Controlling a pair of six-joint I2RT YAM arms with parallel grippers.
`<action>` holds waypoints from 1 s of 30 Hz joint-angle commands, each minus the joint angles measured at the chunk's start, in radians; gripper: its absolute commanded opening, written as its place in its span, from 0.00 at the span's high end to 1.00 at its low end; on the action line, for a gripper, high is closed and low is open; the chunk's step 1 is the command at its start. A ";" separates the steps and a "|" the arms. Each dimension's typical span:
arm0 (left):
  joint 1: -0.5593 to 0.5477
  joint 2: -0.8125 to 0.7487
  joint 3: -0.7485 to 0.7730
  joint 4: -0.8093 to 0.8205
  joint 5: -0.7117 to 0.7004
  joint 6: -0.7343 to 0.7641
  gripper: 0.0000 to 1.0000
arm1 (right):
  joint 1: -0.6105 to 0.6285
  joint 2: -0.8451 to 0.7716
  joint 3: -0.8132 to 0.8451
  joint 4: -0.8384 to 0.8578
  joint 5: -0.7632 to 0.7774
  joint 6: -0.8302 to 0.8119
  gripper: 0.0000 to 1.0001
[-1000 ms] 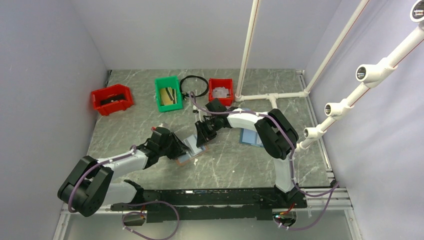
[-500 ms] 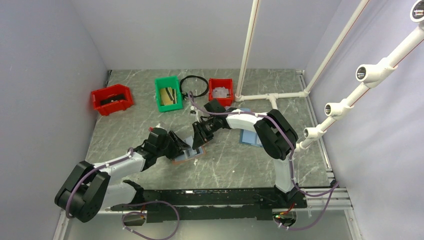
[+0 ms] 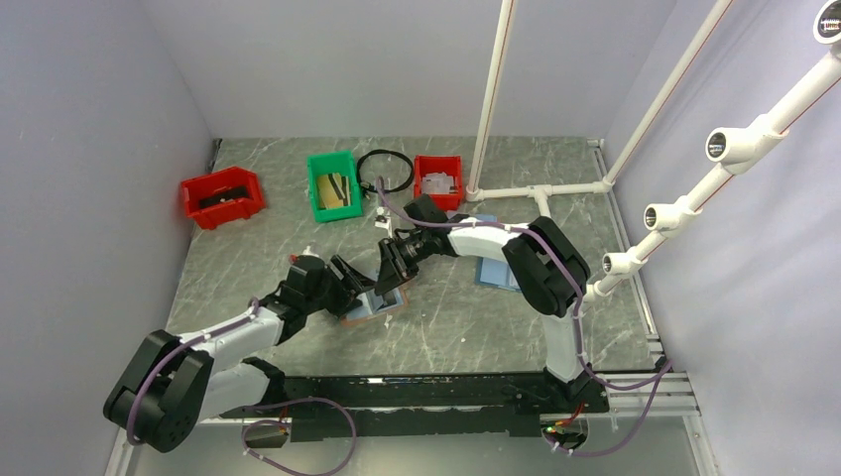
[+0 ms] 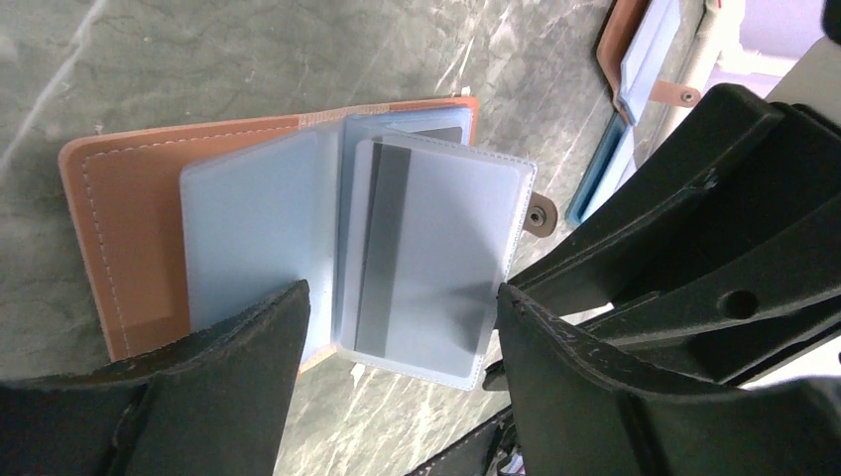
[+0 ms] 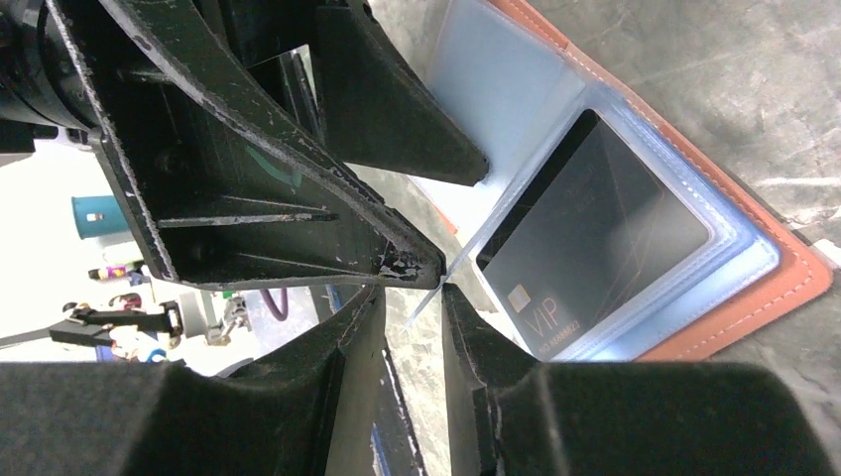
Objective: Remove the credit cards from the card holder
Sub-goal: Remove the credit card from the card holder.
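The card holder (image 3: 377, 310) lies open on the table, reddish-brown cover (image 4: 109, 218) down and pale blue pages up. One page stands lifted and holds a grey credit card (image 4: 426, 248) with a dark stripe. A dark credit card (image 5: 595, 233) marked VIP sits in a flat pocket. My left gripper (image 4: 402, 307) is open wide at the holder's near edge, gripping nothing. My right gripper (image 5: 415, 297) has its jaws a little apart, and the thin edge of the lifted page runs between its tips. In the top view the left gripper (image 3: 357, 288) and right gripper (image 3: 387, 280) nearly touch.
Another holder with a blue cover (image 3: 494, 270) lies under the right arm. At the back stand a red bin (image 3: 222, 195), a green bin (image 3: 334, 184), a black cable ring (image 3: 385, 169) and a second red bin (image 3: 439, 178). White pipes (image 3: 536, 188) rise at the back right.
My left gripper has opened wide and risen a little. The right gripper has shifted left over the holder, and the holder has slid slightly left with it.
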 commanded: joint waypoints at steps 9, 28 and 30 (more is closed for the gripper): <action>0.030 -0.050 -0.028 0.049 0.001 -0.063 0.25 | 0.046 0.041 0.026 0.081 -0.077 0.089 0.66; 0.052 -0.092 -0.045 0.013 -0.002 -0.063 0.27 | 0.083 0.080 0.061 0.109 -0.124 0.123 0.57; 0.054 -0.090 -0.046 0.014 0.002 -0.063 0.27 | 0.083 0.084 0.062 0.109 -0.124 0.124 0.57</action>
